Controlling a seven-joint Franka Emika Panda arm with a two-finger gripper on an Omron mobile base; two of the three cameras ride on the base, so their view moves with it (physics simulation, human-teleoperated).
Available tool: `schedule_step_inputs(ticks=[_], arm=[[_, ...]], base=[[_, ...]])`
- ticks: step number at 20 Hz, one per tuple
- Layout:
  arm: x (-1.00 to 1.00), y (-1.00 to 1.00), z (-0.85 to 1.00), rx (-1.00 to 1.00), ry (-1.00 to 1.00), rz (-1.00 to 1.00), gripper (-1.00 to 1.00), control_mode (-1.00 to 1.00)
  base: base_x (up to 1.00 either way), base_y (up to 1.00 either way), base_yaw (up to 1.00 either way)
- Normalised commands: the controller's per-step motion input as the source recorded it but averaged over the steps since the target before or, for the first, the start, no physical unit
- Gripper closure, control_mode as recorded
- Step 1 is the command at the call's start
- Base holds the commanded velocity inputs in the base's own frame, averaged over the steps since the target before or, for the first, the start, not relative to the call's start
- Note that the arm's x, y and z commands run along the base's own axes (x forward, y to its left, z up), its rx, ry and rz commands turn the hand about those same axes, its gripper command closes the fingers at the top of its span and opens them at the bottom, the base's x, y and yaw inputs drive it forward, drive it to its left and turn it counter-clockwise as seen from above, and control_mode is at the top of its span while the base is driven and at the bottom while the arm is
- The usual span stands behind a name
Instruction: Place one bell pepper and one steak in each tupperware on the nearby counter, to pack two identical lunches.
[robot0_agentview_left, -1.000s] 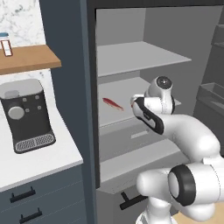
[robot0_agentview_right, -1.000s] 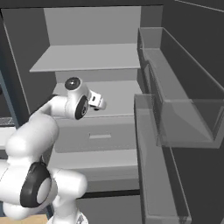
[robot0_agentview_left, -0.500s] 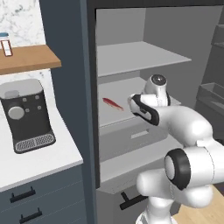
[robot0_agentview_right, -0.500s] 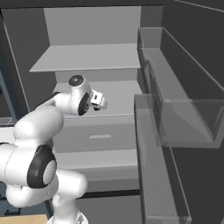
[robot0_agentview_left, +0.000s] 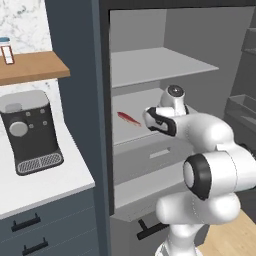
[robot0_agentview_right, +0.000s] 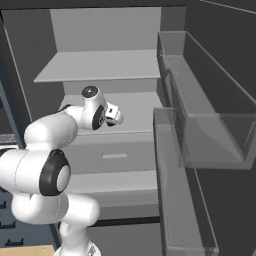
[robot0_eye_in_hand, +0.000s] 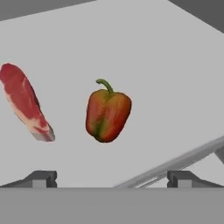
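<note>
A red-orange bell pepper (robot0_eye_in_hand: 107, 116) with a green stem lies on the grey fridge shelf (robot0_eye_in_hand: 175, 65), straight ahead of my gripper (robot0_eye_in_hand: 112, 179). To its left in the hand view lies a raw red steak (robot0_eye_in_hand: 25, 103); the same steak (robot0_agentview_left: 128, 118) shows on the middle shelf in the left base view. The gripper hangs over the shelf's front edge, open, with nothing between its fingertips (robot0_eye_in_hand: 41, 178) and touching neither item. The white counter (robot0_agentview_left: 45, 185) lies left of the fridge. The tupperware is out of view.
A black coffee machine (robot0_agentview_left: 30, 132) stands on the counter under a wooden wall shelf (robot0_agentview_left: 30, 67) with a jar (robot0_agentview_left: 6, 50). Above the arm is the upper fridge shelf (robot0_agentview_left: 155, 65), below it a drawer (robot0_agentview_left: 150, 157). Clear door bins (robot0_agentview_right: 200, 130) stand to the right.
The arm has swung its elbow forward, and the hand has shifted slightly left and up over the middle shelf. The jaws stay open.
</note>
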Motion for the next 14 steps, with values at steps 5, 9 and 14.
schedule_step_inputs(ticks=[5,9,14], arm=[[0.32,0.00,-0.16,0.00,0.00,0.00,-1.00,-1.00],[0.40,0.00,-0.26,0.00,0.02,0.00,-1.00,-1.00],[0.45,0.00,-0.28,0.00,0.04,0.00,-1.00,-1.00]], base=[[0.00,0.00,0.00],[0.00,0.00,0.00],[0.00,0.00,0.00]])
